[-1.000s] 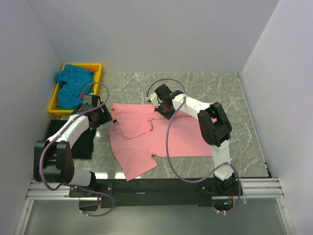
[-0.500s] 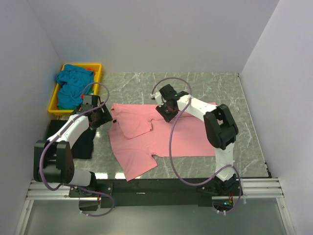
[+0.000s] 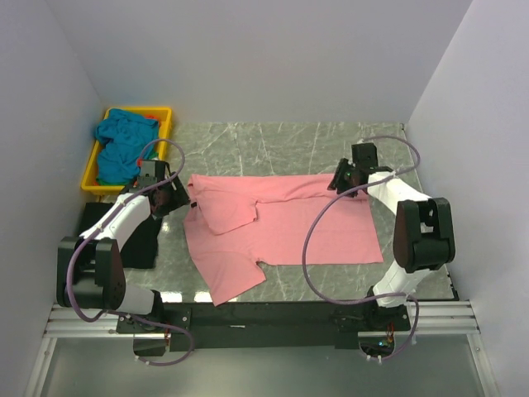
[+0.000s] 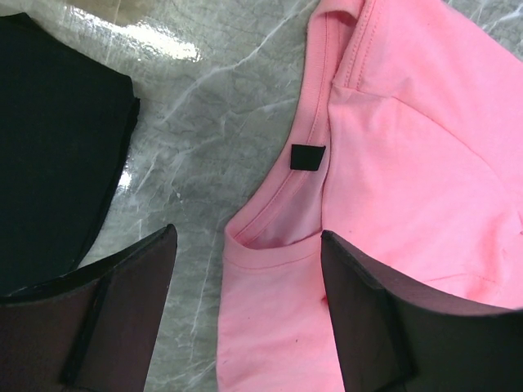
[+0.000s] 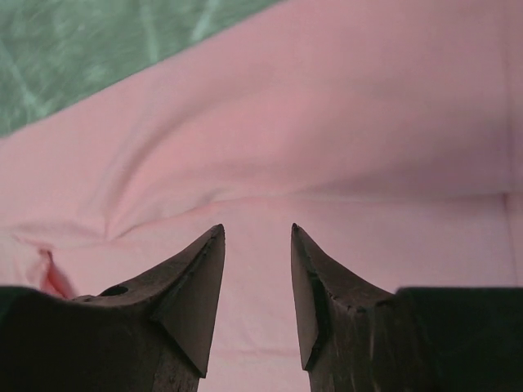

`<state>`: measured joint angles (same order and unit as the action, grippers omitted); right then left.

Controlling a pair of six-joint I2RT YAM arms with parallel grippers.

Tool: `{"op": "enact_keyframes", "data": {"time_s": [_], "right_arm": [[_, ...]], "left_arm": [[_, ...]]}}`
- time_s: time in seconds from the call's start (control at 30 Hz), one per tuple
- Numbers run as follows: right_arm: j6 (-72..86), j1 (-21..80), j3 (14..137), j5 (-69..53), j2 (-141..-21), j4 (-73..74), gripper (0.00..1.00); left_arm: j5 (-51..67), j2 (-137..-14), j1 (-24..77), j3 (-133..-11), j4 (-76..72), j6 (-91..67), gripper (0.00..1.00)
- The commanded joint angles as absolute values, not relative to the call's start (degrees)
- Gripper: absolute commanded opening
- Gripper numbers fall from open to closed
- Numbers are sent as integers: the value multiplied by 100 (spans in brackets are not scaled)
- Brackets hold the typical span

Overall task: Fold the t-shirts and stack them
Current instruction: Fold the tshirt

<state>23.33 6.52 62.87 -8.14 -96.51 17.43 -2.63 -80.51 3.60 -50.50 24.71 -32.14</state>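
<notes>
Marble table (image 3: 248, 141) with the salmon pink t-shirt (image 3: 281, 223) spread at centre frame. Teal t-shirt (image 3: 120, 141) bunched in the yellow tray (image 3: 166, 122), upper left. Left gripper (image 4: 245, 245), jaws wide apart, over the pink collar. Right gripper (image 5: 257, 233), jaws parted and empty, over the shirt's upper right edge.
</notes>
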Motion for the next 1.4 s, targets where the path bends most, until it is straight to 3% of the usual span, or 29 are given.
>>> {"op": "enact_keyframes", "data": {"time_s": [0.0,0.37,0.63,0.8,0.97,1.17,1.37], "right_arm": [[3716,466,6030,-993,-9501,1222,46],[4412,483,5959,-907,-9967,852,45],[4070,97,6240,-545,-9852,1239,45],[3850,-254,6529,-720,-10071,1423,43],[3657,-465,6846,-817,-10388,1590,41],[3621,-562,7022,-721,-10687,1617,35],[3630,-650,7189,-668,-10942,1705,33]], "left_arm": [[-202,-7910,387,-5256,2452,-3129,77],[-255,-7928,387,-5265,2479,-3129,77],[-115,-8156,395,-5703,2461,-3357,76],[-53,-8857,597,-6712,2557,-3524,68],[-149,-9754,878,-7592,2716,-3621,51],[-175,-10801,984,-8209,2611,-3805,42],[-413,-11592,976,-8674,2742,-3797,39]]}}
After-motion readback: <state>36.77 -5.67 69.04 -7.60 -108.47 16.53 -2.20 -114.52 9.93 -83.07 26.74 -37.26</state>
